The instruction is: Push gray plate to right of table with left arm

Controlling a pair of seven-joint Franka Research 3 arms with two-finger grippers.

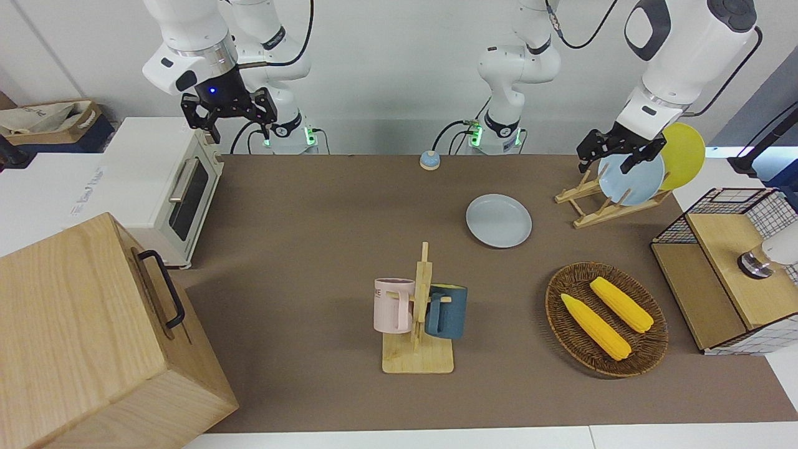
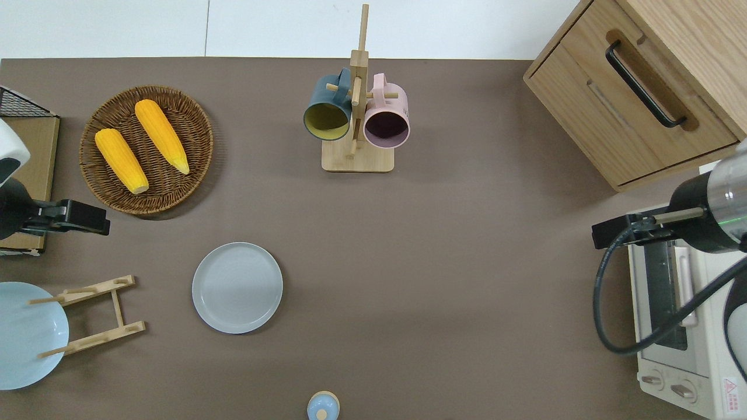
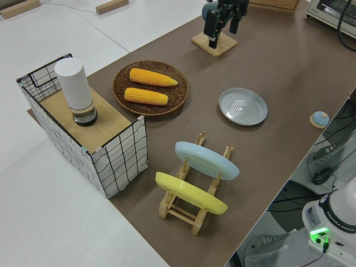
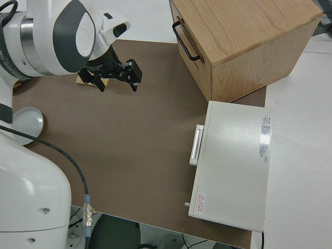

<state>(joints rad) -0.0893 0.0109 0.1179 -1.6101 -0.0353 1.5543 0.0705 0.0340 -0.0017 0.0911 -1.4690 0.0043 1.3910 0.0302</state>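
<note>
The gray plate (image 1: 499, 220) lies flat on the brown table (image 1: 312, 206); it also shows in the overhead view (image 2: 237, 287) and the left side view (image 3: 242, 107). My left gripper (image 1: 608, 161) is open and empty, up in the air. In the overhead view (image 2: 106, 211) it is over the table between the wicker basket and the plate rack, apart from the gray plate. My right gripper (image 1: 240, 134) is open, empty and parked.
A wicker basket (image 2: 201, 125) holds two corn cobs. A wooden rack (image 2: 99, 315) holds a light-blue plate (image 1: 631, 181) and a yellow plate (image 1: 682, 156). A mug tree (image 2: 357, 116), a small bell (image 2: 323, 406), a toaster oven (image 1: 168, 187), a wooden cabinet (image 1: 93, 337) and a wire box (image 1: 729, 268) stand around.
</note>
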